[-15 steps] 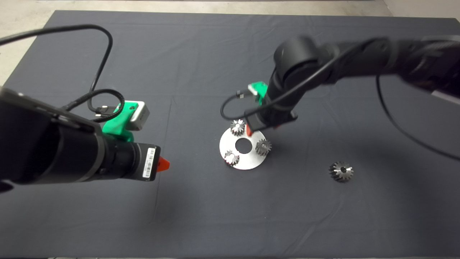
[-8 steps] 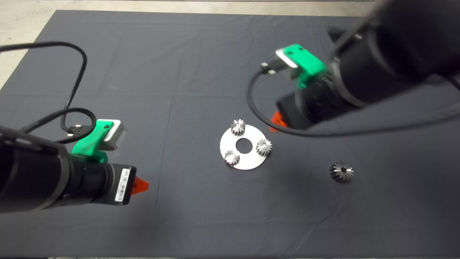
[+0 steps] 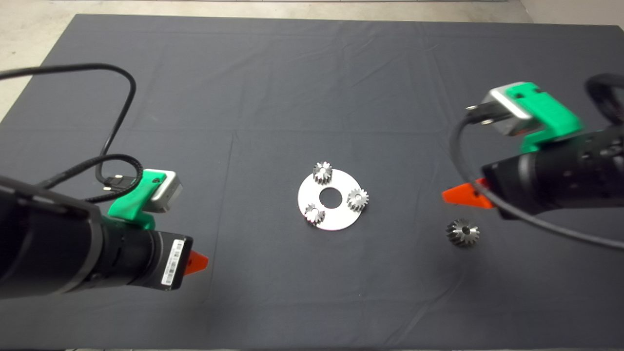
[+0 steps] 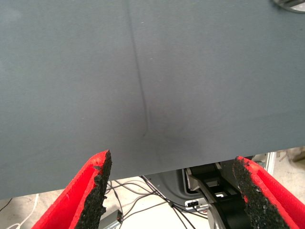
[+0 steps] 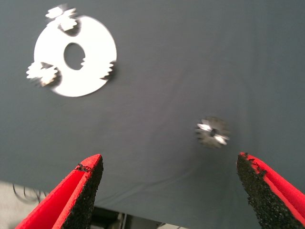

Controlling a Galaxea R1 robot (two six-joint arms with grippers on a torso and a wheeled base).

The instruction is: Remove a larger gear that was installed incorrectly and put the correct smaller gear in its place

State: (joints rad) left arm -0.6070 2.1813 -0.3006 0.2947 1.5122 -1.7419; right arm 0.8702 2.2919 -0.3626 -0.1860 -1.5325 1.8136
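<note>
While scanning from the left, found the left gripper (image 3: 197, 262) low over the mat (image 3: 273, 73), fingers spread wide, holding nothing. At centre, saw three small gears (image 3: 357, 199) seated on the round plate (image 3: 336, 222), the replacement presumably among them; could not tell which. Further right, noted the larger gear (image 3: 462, 232) lying loose on the mat, near the right gripper (image 3: 458, 195), likewise wide open and empty. Judged the swap apparently complete; needed only to draw clear, high, brushing neither gear nor plate.

We find a white barcode label (image 3: 171, 262) on the left arm's wrist, but we cannot read any of its print.
</note>
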